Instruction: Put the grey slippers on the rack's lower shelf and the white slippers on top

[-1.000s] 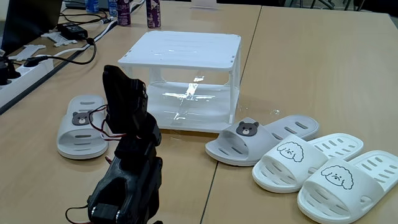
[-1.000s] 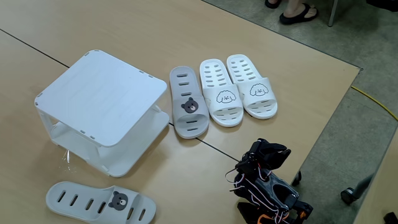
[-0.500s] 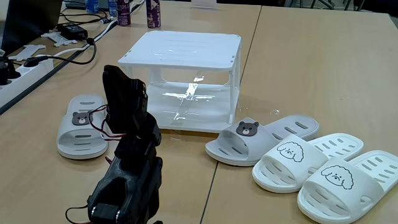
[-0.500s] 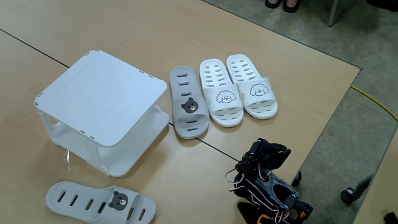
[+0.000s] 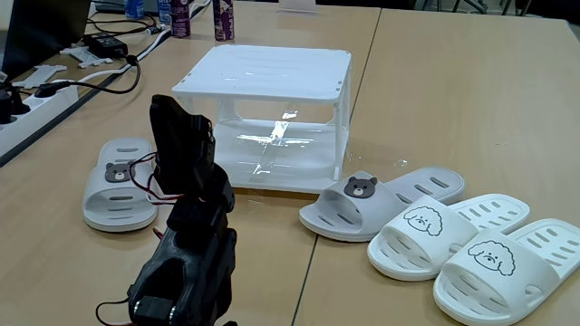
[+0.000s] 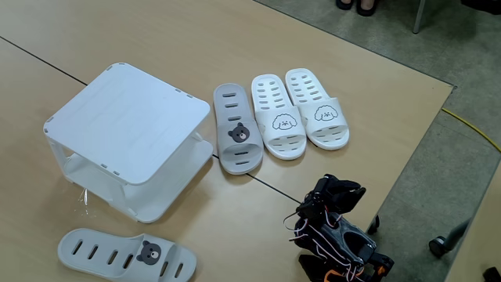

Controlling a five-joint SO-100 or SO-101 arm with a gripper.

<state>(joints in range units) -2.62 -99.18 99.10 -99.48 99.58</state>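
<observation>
Pale wood desk [image 6: 196,31], seam between two tops; grey floor beyond. Rack [image 5: 267,68] empty. Grey slippers [image 5: 118,181] [image 6: 237,137] flank it, white slippers [image 6: 300,113] alongside. Pincer [image 5: 181,136] folded, jaw state unclear. Power strip [image 5: 32,100], cables at the desk's edge.

Office: desks [image 5: 471,100], power strip [image 5: 36,107]

Low behind-arm view; high oblique view, rack [image 5: 272,118] shared

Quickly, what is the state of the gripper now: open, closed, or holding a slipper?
Gripper: folded back on the arm, holding no slipper; whether it is open or closed cannot be told.
</observation>
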